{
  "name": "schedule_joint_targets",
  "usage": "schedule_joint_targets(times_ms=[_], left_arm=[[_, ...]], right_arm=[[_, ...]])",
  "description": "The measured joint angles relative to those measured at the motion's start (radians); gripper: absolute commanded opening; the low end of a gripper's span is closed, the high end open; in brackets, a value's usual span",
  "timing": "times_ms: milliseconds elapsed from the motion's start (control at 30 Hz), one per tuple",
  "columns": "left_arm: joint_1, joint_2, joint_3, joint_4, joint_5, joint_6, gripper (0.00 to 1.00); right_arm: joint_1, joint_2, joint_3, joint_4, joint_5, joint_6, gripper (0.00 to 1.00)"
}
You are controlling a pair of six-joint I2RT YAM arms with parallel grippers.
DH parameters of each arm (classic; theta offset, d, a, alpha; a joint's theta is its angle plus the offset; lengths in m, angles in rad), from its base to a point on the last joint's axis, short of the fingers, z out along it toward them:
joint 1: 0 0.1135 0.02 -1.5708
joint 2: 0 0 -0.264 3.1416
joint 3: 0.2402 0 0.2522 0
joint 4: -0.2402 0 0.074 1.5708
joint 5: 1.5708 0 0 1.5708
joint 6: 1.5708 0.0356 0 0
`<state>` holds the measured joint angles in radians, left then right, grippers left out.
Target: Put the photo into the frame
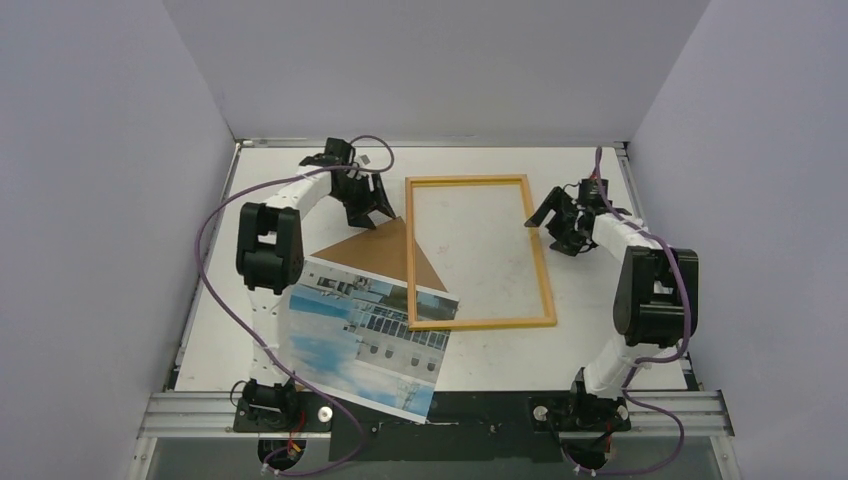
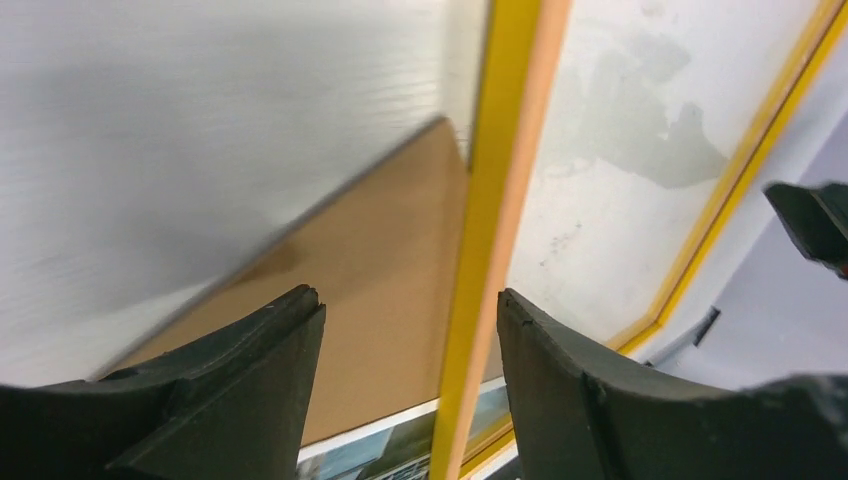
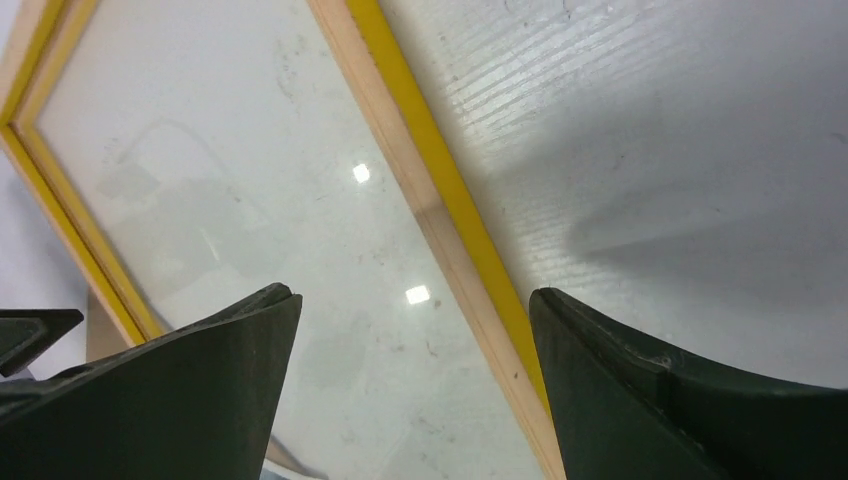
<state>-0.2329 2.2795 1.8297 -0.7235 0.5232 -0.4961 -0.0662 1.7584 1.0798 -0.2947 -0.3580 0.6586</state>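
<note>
The frame (image 1: 466,181) lies flat mid-table, wood-coloured side up, with yellow edges. The photo (image 1: 360,335), a building under blue sky, lies askew at the near left. Its far corner is tucked under the frame's near-left corner. My left gripper (image 1: 372,205) hangs open at the frame's far-left side. In the left wrist view the frame's left bar (image 2: 490,200) runs between my spread left gripper (image 2: 410,310), untouched, with the photo (image 2: 400,445) below. My right gripper (image 1: 550,222) is open over the frame's right bar (image 3: 430,190), which passes between my right gripper (image 3: 415,300).
A brown backing board (image 1: 385,255) lies partly under the frame's left bar and the photo's far edge. The surface inside the frame (image 3: 300,200) shows glossy light spots. Grey walls enclose the table on three sides. A metal rail (image 1: 440,410) runs along the near edge.
</note>
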Motion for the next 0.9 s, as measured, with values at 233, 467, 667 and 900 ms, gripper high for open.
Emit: schedule_joint_targets(times_ms=[233,467,667,900], left_arm=[[0.092,-0.213,-0.103,-0.052,-0.152,0.054,0.63],[0.071,-0.455,-0.339,-0.050,-0.214,0.043,0.61],[0.065,-0.552,-0.521,-0.042,-0.256,0.023,0.62],[0.088,-0.615,-0.634,-0.035,-0.312,0.043,0.71]], right_arm=[[0.041,-0.164,0.064,-0.098,0.079,-0.024,0.87],[0.215,-0.311,0.039,-0.175,0.086,-0.014,0.86],[0.317,-0.443,-0.116,-0.238,0.021,0.031,0.85],[0.534,-0.496,-0.194,-0.251,0.033,0.105,0.85]])
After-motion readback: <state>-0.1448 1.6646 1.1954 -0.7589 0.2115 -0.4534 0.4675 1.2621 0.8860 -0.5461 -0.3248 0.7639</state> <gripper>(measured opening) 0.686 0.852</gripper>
